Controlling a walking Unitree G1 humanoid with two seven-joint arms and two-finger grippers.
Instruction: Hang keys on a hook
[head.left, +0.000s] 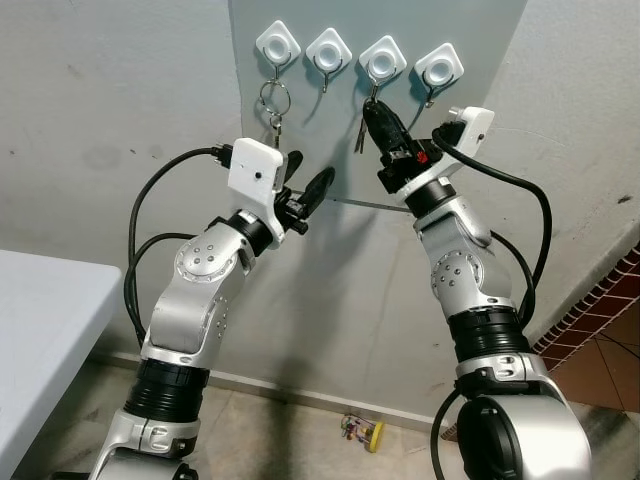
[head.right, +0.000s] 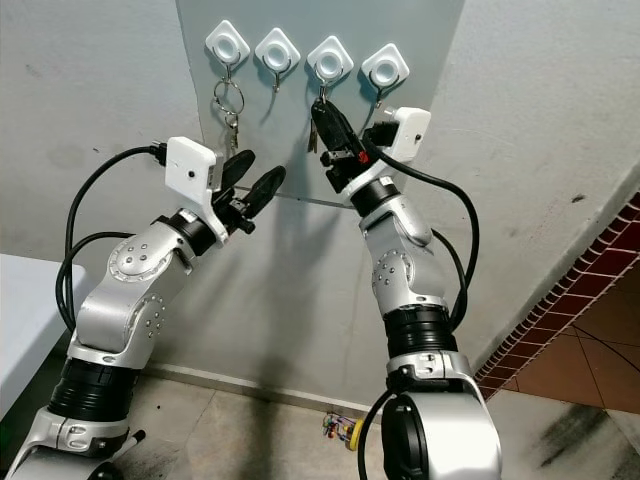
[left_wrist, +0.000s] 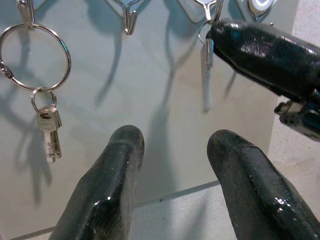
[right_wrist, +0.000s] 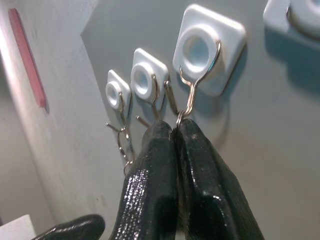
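Note:
Four white hooks sit in a row on a grey panel (head.left: 340, 260). The leftmost hook (head.left: 277, 45) carries a large key ring (left_wrist: 35, 57) with a silver key (left_wrist: 49, 135). My right gripper (right_wrist: 175, 127) is raised to the third hook (right_wrist: 207, 50) and is shut on a small key ring (right_wrist: 179, 118) right at the hook's wire tip. Its key (head.left: 359, 135) dangles below the fingers. Whether the ring is over the wire I cannot tell. My left gripper (head.left: 310, 170) is open and holds nothing, below and between the first two hooks.
A white table (head.left: 40, 320) stands at the left. A small yellow object (head.left: 366, 431) lies on the floor by the wall. Red brick tiling (head.left: 600, 320) runs along the right. The second hook (head.left: 328, 50) and fourth hook (head.left: 439, 66) are bare.

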